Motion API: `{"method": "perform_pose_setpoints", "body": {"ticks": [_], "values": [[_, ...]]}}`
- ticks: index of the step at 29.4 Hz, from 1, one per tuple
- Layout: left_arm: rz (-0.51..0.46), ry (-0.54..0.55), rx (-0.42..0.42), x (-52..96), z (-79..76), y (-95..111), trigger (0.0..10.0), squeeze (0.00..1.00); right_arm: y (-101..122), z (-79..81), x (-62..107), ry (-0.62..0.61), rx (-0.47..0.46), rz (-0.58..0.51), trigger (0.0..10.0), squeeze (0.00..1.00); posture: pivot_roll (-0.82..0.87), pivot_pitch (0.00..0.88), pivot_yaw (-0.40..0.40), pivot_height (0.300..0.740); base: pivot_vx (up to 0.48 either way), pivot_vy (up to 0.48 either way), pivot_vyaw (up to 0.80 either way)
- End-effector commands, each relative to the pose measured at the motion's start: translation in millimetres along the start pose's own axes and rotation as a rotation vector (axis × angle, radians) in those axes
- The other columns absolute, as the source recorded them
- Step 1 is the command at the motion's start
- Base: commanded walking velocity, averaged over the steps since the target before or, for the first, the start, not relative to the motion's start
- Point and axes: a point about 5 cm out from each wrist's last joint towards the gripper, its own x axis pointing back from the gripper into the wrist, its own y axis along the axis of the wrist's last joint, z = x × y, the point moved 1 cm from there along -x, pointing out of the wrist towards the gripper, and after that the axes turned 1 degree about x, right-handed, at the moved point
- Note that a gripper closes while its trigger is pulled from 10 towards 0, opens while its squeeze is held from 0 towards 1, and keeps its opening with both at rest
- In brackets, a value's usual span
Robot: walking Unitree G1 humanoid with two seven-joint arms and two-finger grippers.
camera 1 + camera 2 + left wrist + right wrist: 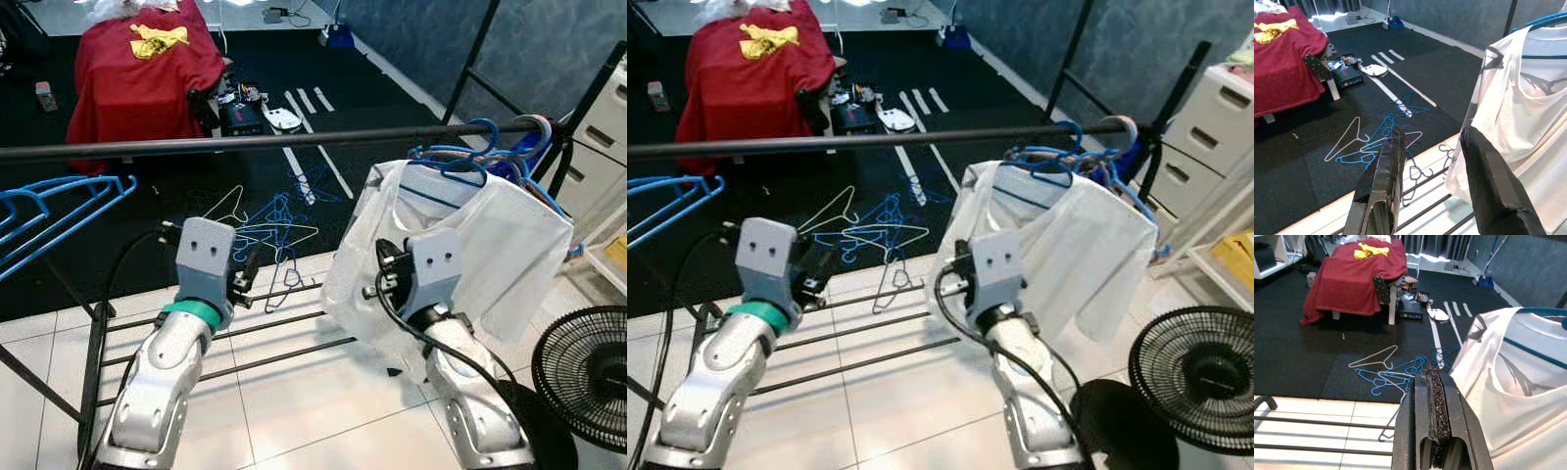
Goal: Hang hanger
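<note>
A blue hanger (460, 162) carrying a white shirt (490, 245) hangs from the black rail (245, 142) near its right end, among 2 or 3 other blue hangers (524, 137). Its shoulder bar runs roughly along the rail, tilted, hook up over the rail. The shirt drapes down and spreads wide, collar open toward the robot.

The right claw (1436, 396) is pressed together, holding nothing, just beside the shirt's left edge. The left claw (1435, 171) is spread, empty, farther left below the rail.

More blue hangers (49, 211) hang at the rail's left end. Loose blue and white hangers (269, 230) lie on the dark floor mat beyond the rack's lower bars. A red-covered bed (137, 69) stands farther back; a black fan (588, 377) stands at the right.
</note>
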Motion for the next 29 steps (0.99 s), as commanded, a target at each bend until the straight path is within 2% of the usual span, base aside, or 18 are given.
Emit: {"method": "perform_pose_setpoints", "body": {"ticks": [1,8,15,19,29], "values": [[0.011,-0.01,-0.012,0.8,-2.4,-2.8,10.0,0.0,-1.3,-2.3,3.0,-0.011,0.001,0.001,10.0,0.0,-0.04,0.021,0.033,0.74,0.0,0.0,0.0],[0.008,-0.014,-0.059,7.1,-0.4,-3.7,10.0,0.0,0.9,0.2,-1.8,0.002,-0.005,-0.007,10.0,0.0,-0.01,0.024,0.012,0.74,0.0,0.0,0.0],[0.005,0.049,-0.098,9.9,8.4,-4.8,10.0,0.0,5.3,5.0,-7.8,0.033,0.0,-0.033,10.0,0.0,-0.01,0.018,0.009,0.74,0.0,0.0,0.0],[-0.001,0.075,-0.113,5.6,13.3,-3.9,10.0,0.0,5.9,1.8,-5.9,0.013,0.003,-0.038,10.0,0.0,-0.03,0.004,0.028,0.74,0.0,0.0,0.0],[-0.011,0.023,-0.106,-1.2,6.7,-1.5,10.0,0.0,6.6,-6.6,-1.0,-0.05,-0.015,-0.052,10.0,0.0,-0.05,0.005,0.052,0.74,0.0,0.0,0.0]]}}
